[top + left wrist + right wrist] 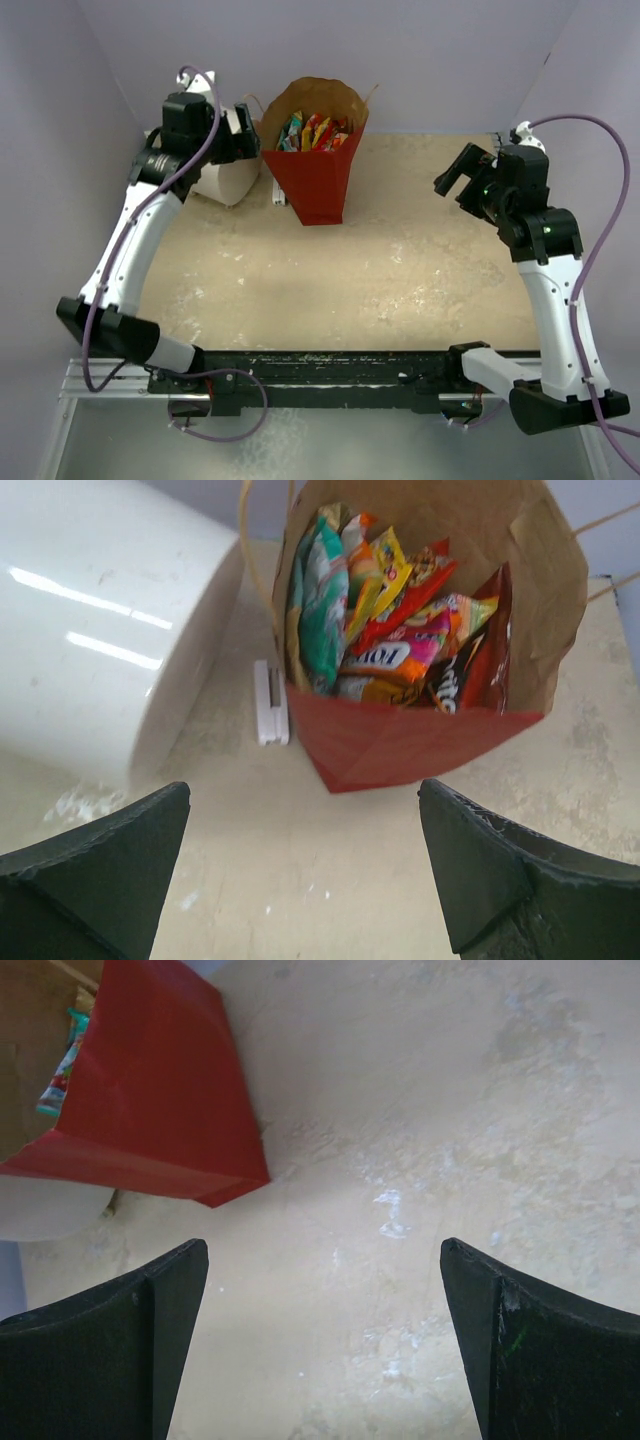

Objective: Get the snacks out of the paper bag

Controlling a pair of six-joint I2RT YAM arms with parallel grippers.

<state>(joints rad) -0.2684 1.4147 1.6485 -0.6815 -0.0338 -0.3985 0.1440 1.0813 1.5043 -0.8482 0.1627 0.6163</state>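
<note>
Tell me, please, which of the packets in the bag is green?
The teal-green packet near the left end of the row in the bag; those to its right are yellow, orange, red or dark brown.

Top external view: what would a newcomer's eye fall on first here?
The red paper bag standing at the far middle of the table, its open top stuffed with bright snack packets. Next, the white drum just left of it, beside the left gripper.

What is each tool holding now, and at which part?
Nothing is held. The left tool and the right tool are both open and empty; the snacks lie inside the paper bag.
</note>
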